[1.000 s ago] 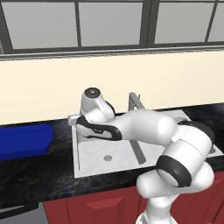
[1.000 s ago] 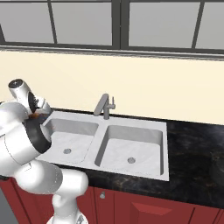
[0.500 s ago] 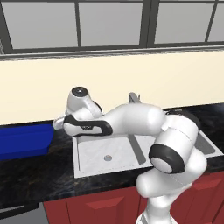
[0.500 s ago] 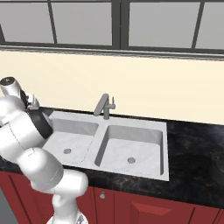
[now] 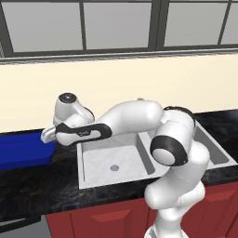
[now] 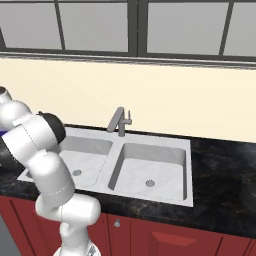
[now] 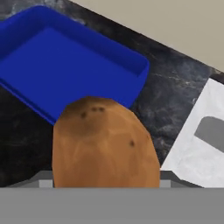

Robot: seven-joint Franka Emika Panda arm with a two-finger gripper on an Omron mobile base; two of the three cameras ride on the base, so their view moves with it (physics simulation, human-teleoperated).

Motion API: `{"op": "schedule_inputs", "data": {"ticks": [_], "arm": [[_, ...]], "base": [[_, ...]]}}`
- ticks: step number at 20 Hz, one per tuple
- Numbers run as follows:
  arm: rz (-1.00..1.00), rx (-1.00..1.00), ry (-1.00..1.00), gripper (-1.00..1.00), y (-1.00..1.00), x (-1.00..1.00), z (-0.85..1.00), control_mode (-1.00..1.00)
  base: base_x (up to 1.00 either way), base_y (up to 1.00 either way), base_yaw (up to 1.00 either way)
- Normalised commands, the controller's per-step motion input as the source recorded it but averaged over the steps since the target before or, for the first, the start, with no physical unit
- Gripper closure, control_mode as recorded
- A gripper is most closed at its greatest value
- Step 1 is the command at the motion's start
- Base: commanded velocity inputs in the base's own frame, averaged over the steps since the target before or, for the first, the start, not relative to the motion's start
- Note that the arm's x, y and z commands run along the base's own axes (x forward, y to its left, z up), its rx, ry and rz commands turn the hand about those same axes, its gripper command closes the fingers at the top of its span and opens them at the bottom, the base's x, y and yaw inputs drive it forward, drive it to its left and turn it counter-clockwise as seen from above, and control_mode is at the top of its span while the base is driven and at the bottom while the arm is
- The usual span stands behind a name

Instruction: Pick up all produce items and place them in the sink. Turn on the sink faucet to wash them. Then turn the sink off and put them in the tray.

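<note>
The produce item, a brown-orange potato (image 7: pixel 105 144), sits between the jaws of my gripper (image 5: pixel 48 135), which is shut on it. In the hand view it hangs over the black counter, just short of the near rim of the blue tray (image 7: pixel 65 65). From the left base view, the gripper reaches left past the sink (image 5: pixel 95 160) to the right end of the tray (image 5: pixel 21 151). The sink faucet (image 6: pixel 120 120) stands behind the double-basin sink (image 6: pixel 182 150), and no water shows. Both basins look empty.
Black speckled counter (image 5: pixel 42 186) surrounds the sink and tray. A cream wall with windows runs behind. Red cabinet fronts (image 6: pixel 150 240) lie below the counter edge. My arm's white links (image 5: pixel 135 118) stretch across the left basin.
The arm has swung left, carrying the potato from above the left basin to the counter beside the tray. The jaws have kept the same hold.
</note>
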Motion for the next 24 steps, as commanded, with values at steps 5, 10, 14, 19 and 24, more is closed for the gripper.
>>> {"op": "schedule_inputs", "data": {"ticks": [5, 10, 14, 19, 24], "arm": [[0.07, -0.07, 0.01, 1.0, 0.13, 0.01, -0.27, -1.0], [0.0, -0.13, 0.02, 1.0, 0.26, 0.12, -0.29, -1.0], [0.0, -0.08, 0.03, 1.0, 0.3, 0.13, -0.11, -1.0], [0.0, -0.02, 0.05, 1.0, 0.4, 0.18, 0.0, -1.0], [0.0, -0.03, 0.07, 1.0, 0.32, 0.25, -0.06, -1.0]], "base": [[0.0, 0.0, 0.0], [0.0, 0.0, 0.0], [0.0, 0.0, 0.0], [0.0, 0.0, 0.0], [0.0, 0.0, 0.0]]}}
